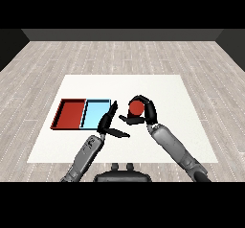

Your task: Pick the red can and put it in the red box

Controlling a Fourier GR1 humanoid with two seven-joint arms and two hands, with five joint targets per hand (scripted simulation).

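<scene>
Fingers (143, 99) of the right hand (148, 111) cover much of the red can (136, 108), so only a rounded red patch is seen between the black fingers above and the thumb below. The can's full outline is hidden, and its long axis and the way it points cannot be told from this view; no label or marking can be made out on it. The visible part is plain red, close in colour to the red tray (69, 113). The can is held by the right hand, whose fingers and thumb are curled round it, to the right of the light blue tray (95, 113) and well apart from the red tray; whether it is lifted off the white table (177, 102) or touches it cannot be told. The left hand (109, 121) is seen with straight fingers spread, nothing being held, at the right edge of the light blue tray. The two trays are placed side by side, touching, the red one on the left. Both grey forearms are cut off by the lower band.
</scene>
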